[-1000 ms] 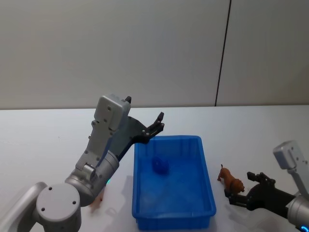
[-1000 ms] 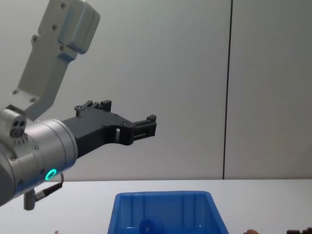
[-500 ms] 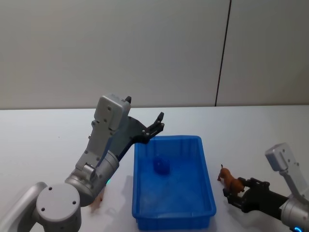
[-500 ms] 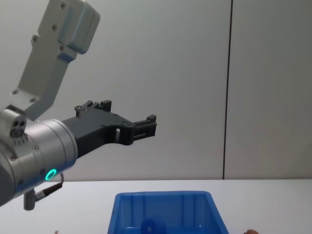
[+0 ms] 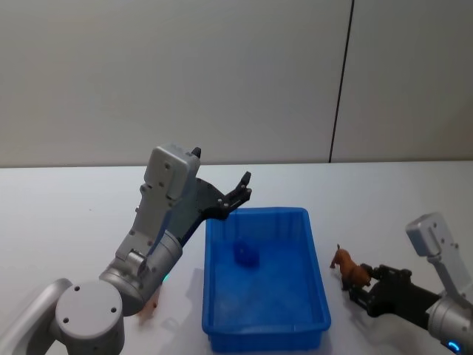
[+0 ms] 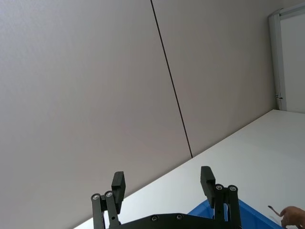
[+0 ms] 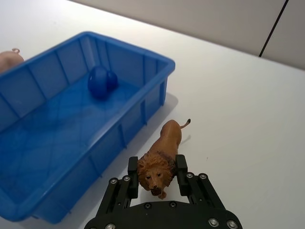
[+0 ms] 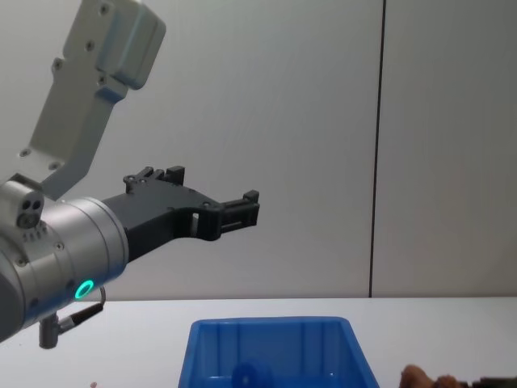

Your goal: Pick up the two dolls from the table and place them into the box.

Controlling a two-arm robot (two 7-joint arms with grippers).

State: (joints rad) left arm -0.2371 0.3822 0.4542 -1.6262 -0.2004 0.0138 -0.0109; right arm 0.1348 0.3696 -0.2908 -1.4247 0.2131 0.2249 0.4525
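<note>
The pale pink doll (image 7: 8,61) lies on the table (image 5: 59,214) at the far left. In the head view it is mostly hidden behind the left arm, and its form cannot be made out. The left gripper (image 5: 242,186) is held raised over the far left corner of the box (image 5: 266,339), fingers set well apart with nothing between them. A dark blue lump (image 5: 246,254) is seen inside the box, its nature unclear. Just right of the box, the brown lion doll (image 7: 164,143) is clamped at the mane by the right gripper (image 7: 157,168). Whether its feet touch the table cannot be told. Behind the white table, a pale wall (image 5: 222,74) is crossed by a dark vertical seam (image 5: 340,81).
</note>
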